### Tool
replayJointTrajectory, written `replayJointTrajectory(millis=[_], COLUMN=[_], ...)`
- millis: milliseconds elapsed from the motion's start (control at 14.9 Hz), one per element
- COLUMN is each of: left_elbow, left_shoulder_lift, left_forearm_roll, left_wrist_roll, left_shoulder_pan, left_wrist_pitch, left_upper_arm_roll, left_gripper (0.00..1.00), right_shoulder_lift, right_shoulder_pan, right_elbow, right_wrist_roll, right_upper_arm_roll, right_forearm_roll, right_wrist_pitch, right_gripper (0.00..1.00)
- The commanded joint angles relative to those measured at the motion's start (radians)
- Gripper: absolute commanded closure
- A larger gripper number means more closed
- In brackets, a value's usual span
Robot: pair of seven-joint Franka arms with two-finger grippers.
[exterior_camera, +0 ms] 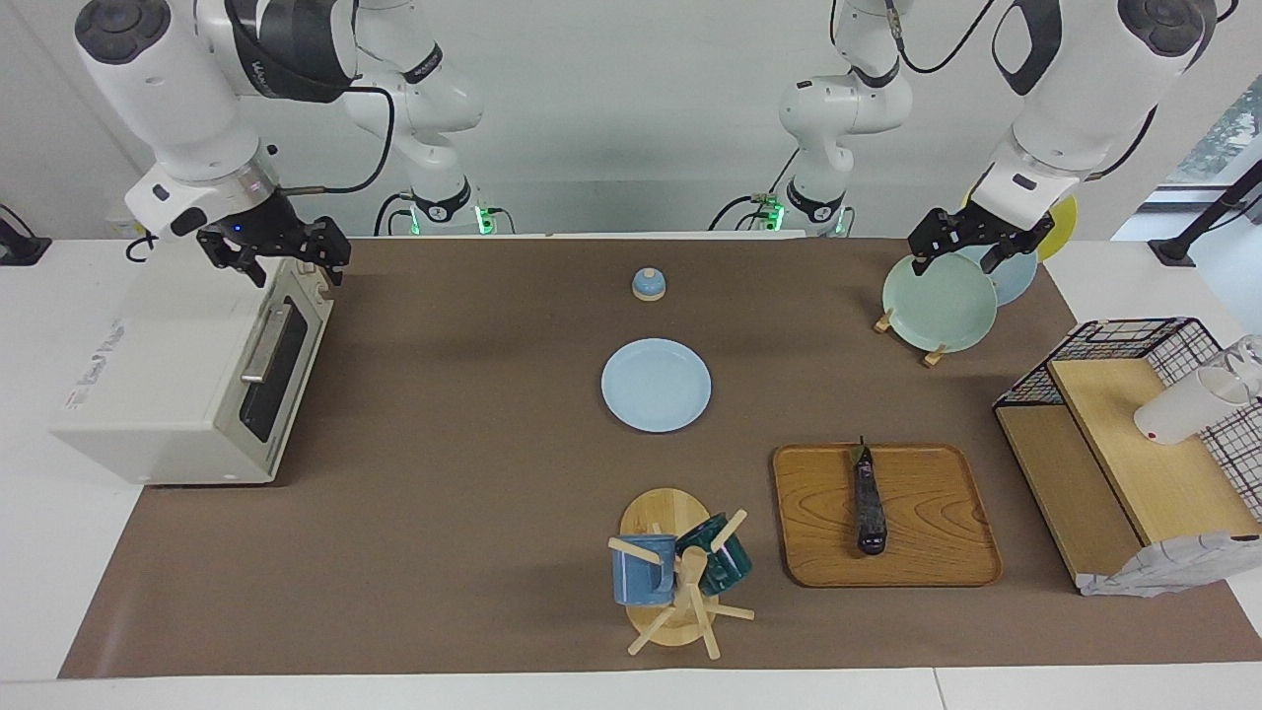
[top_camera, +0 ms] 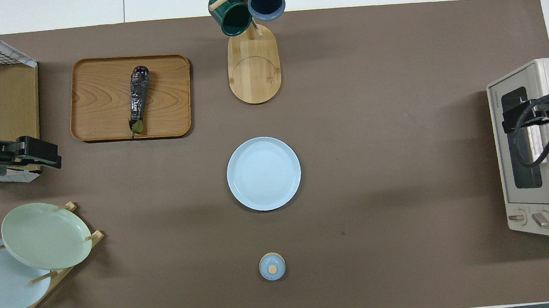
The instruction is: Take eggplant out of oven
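Although the task names the boxy off-white toaster oven [exterior_camera: 187, 375], the slim, glossy dark purple eggplant [exterior_camera: 869, 503] lies on the wooden tray [exterior_camera: 946, 552]. It likely handles light, firm and slippery; grasp mid-body, across its width. Left gripper [exterior_camera: 971, 242], over the plate rack [exterior_camera: 902, 335], and right gripper [exterior_camera: 276, 251], over the oven, stand open and empty.

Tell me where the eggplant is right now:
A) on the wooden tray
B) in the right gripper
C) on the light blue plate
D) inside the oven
A: the eggplant lies crosswise on the wooden tray, apart from the closed oven; neither gripper holds it.
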Motion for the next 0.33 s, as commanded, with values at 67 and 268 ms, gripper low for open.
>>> replayJointTrajectory(millis=[67, 268], left_elbow=[0.003, 0.004], left_shoulder_lift=[0.0, 0.004], left_forearm_roll=[0.018, 0.015], left_wrist_roll=[-0.007, -0.004], left_shoulder_pan=[0.022, 0.024], left_wrist_pitch=[0.001, -0.001], left_upper_arm_roll=[-0.012, -0.012], left_gripper=[0.0, 0.0], right_shoulder_lift=[-0.022, -0.022], right_shoulder_pan=[-0.011, -0.012], right_elbow=[-0.022, -0.022], right_wrist_roll=[0.009, 0.009], right_upper_arm_roll=[0.009, 0.009], right_forearm_roll=[0.004, 0.004], right_wrist_pitch=[0.0, 0.0], right_gripper=[0.0, 0.0])
